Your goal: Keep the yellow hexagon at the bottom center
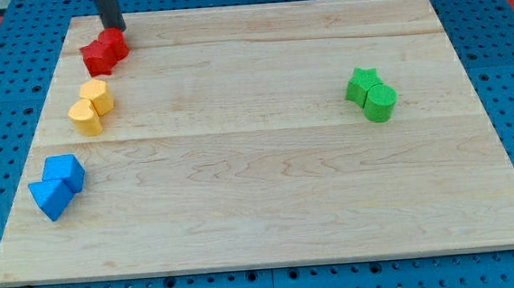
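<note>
Two yellow blocks sit touching at the view's left: the yellow hexagon (97,94) and, just below-left of it, a yellow heart-like block (84,117). My tip (115,28) comes down at the view's top left, right at the upper edge of the two red blocks (104,51). It is above the yellow hexagon, with the red blocks between them. The tip does not touch any yellow block.
Two blue blocks (58,186) lie touching at the lower left. A green star (361,83) and a green cylinder (380,102) touch at the right. The wooden board (269,188) lies on a blue pegboard.
</note>
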`<action>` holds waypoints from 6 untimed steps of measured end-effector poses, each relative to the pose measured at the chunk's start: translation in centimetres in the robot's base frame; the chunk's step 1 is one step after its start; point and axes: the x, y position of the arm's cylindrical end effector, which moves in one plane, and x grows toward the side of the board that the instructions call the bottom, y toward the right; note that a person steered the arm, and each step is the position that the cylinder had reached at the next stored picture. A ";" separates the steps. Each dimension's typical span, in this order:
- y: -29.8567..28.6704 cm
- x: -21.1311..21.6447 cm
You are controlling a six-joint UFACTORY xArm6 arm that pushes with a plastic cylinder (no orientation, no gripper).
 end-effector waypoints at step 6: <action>-9.2 6.4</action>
